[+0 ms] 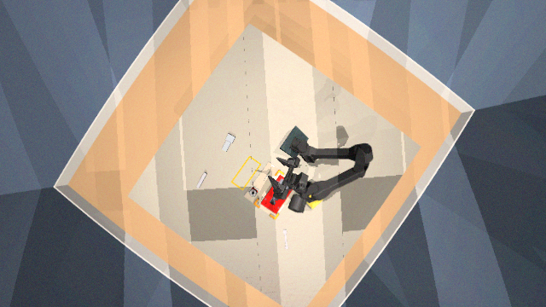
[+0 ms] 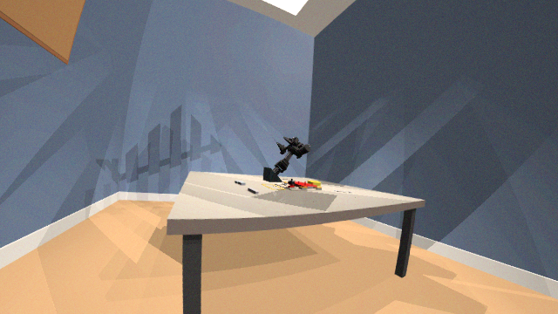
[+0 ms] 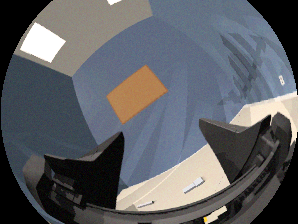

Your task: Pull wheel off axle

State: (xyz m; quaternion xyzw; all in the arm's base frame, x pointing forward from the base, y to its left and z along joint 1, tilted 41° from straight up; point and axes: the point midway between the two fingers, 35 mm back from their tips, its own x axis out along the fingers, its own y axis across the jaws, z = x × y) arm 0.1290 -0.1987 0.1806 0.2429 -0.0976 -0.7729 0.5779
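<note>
A small dark wheel (image 1: 254, 190) sits on a pale base plate left of a red plate (image 1: 273, 201) in the overhead view; in the side view it is too small to make out. The yellow-outlined marked area (image 1: 241, 170) lies on the table just up and left of the wheel. My gripper (image 1: 279, 176) (image 2: 283, 141) (image 3: 162, 129) is open and empty. It is raised high above the table, over the red plate and to the right of the wheel. In the wrist view both fingers point up at the wall, and neither wheel nor marked area shows.
The arm's dark base (image 1: 294, 141) stands behind the work spot. Three small white parts (image 1: 229, 141) (image 1: 201, 180) (image 1: 285, 239) lie spread over the table (image 1: 222, 107) (image 2: 218, 205). A yellow block (image 1: 315, 204) lies under the forearm. Orange corner marks edge the red plate.
</note>
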